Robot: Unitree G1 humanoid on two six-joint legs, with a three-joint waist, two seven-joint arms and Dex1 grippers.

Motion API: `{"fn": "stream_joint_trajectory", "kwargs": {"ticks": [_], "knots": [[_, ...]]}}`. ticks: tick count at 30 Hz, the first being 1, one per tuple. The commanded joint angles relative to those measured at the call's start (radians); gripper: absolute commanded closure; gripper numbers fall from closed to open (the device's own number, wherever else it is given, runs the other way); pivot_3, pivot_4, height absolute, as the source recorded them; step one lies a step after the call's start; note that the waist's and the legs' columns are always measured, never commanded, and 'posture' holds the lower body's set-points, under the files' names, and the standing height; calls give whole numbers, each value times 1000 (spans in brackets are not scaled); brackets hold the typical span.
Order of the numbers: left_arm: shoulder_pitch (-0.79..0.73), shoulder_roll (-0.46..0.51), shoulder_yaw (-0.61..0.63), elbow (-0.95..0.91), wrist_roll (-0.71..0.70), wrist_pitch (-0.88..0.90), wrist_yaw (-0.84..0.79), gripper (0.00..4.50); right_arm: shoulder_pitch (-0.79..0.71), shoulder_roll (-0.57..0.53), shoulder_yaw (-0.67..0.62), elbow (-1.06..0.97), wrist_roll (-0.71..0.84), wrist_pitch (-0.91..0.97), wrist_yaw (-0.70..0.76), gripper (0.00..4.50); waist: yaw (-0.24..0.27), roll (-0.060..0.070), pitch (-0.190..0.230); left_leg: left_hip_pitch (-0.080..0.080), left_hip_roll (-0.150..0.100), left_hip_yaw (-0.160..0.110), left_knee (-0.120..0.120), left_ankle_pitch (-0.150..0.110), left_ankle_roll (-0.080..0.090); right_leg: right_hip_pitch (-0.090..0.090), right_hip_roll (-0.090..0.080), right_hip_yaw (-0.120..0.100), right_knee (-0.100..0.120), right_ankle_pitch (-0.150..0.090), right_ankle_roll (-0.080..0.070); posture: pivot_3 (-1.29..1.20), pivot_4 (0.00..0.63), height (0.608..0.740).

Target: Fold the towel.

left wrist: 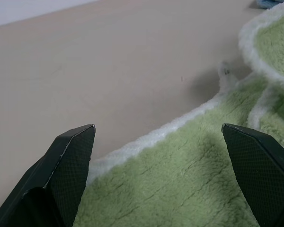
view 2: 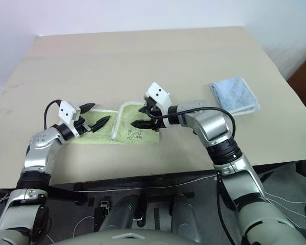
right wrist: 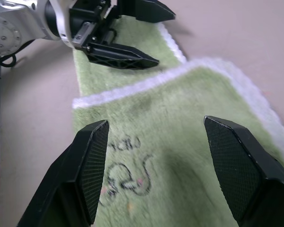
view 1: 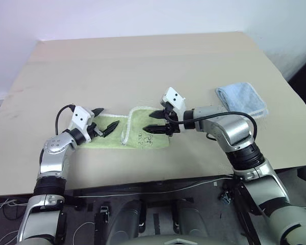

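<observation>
Green terry towel (view 1: 135,131) is lying folded on the table (view 1: 143,66), under both my pincers. I am holding my left pincer (view 1: 104,120) wide open over its single-layer end, and my right pincer (view 1: 156,122) open, empty, above the doubled part beside the drawing (right wrist: 125,177).

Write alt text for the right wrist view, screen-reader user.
The right gripper, fingers open and holding nothing, hovers over the light-green towel, above the small dark drawing. A folded-over layer ends in a white stitched edge; beyond it the left gripper is open over the towel's lower layer, on a beige table.
</observation>
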Motion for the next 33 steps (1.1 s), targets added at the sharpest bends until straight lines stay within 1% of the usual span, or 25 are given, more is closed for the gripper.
{"fn": "stream_joint_trajectory", "kwargs": {"ticks": [1,5,7,9,12,13,14,16,19,20,22,23,27,28,33], "knots": [[-22,-1,15,4,-10,-44,-6,0,-1,32,3,9,-27,-33,-39,1136,0,0,0,0,0,0,0,0,0,0,0,0,0,0,0,0,150,740],[-26,-24,42,-10,-65,-67,-28,0,9,72,-13,25,-37,-39,-83,1136,1,0,0,0,0,0,0,0,0,0,0,0,0,0,0,0,150,740],[-34,-32,56,-31,-97,-47,-31,0,18,104,-61,9,3,-10,-103,1136,0,0,0,0,0,0,0,0,0,0,0,0,0,0,0,0,150,740],[-33,-33,56,-83,-127,-17,-44,0,32,124,-137,-33,66,10,-109,1136,0,0,0,0,0,0,0,0,0,0,0,0,0,0,0,0,150,740],[-27,-34,54,-177,-185,46,-71,0,53,115,-201,-81,104,12,-120,1136,2,0,0,0,0,0,0,0,0,1,0,0,0,0,0,0,150,740],[-29,-34,57,-203,-204,71,-72,0,64,105,-207,-96,105,7,-123,1498,1,0,0,0,0,0,0,0,0,1,0,0,0,0,0,0,150,740],[-33,-33,59,-221,-215,93,-69,185,73,100,-213,-109,109,4,-125,1688,0,0,0,0,0,0,0,0,0,1,0,0,0,0,0,0,150,740],[-41,-29,53,-269,-238,142,-72,607,97,103,-244,-149,142,-1,-123,2311,0,0,0,0,0,0,0,0,0,1,0,0,0,0,0,0,150,740],[-41,-24,34,-330,-250,201,-79,1602,123,103,-263,-173,152,-15,-139,3363,-1,0,0,0,0,0,-1,0,0,2,1,0,1,0,0,0,150,740],[-38,-25,30,-346,-250,213,-81,1892,135,102,-265,-176,145,-31,-144,3651,-3,0,0,0,0,0,-1,0,0,2,1,0,1,0,0,0,150,740],[-31,-30,19,-376,-256,240,-90,2619,156,108,-282,-178,148,-53,-159,4363,-2,0,0,0,0,0,-1,0,0,2,1,0,1,0,0,0,150,740],[-26,-32,12,-391,-260,252,-98,2916,165,110,-286,-177,147,-63,-165,4500,-2,0,0,0,0,0,-1,0,0,2,1,0,0,0,0,0,150,740],[-13,-49,-25,-447,-276,286,-129,4351,188,119,-268,-157,122,-106,-187,4500,-1,0,0,0,0,0,-1,0,0,3,1,0,0,0,0,0,150,740],[-11,-52,-31,-456,-277,293,-133,4432,188,124,-266,-149,118,-111,-197,4500,-1,0,0,0,0,0,-1,0,0,2,1,0,0,0,0,0,150,740],[-7,-48,-113,-478,-235,330,-164,4432,138,197,-281,9,33,-219,-334,4500,-2,0,0,1,0,0,-1,1,-1,3,1,0,1,0,0,0,150,740]]}}
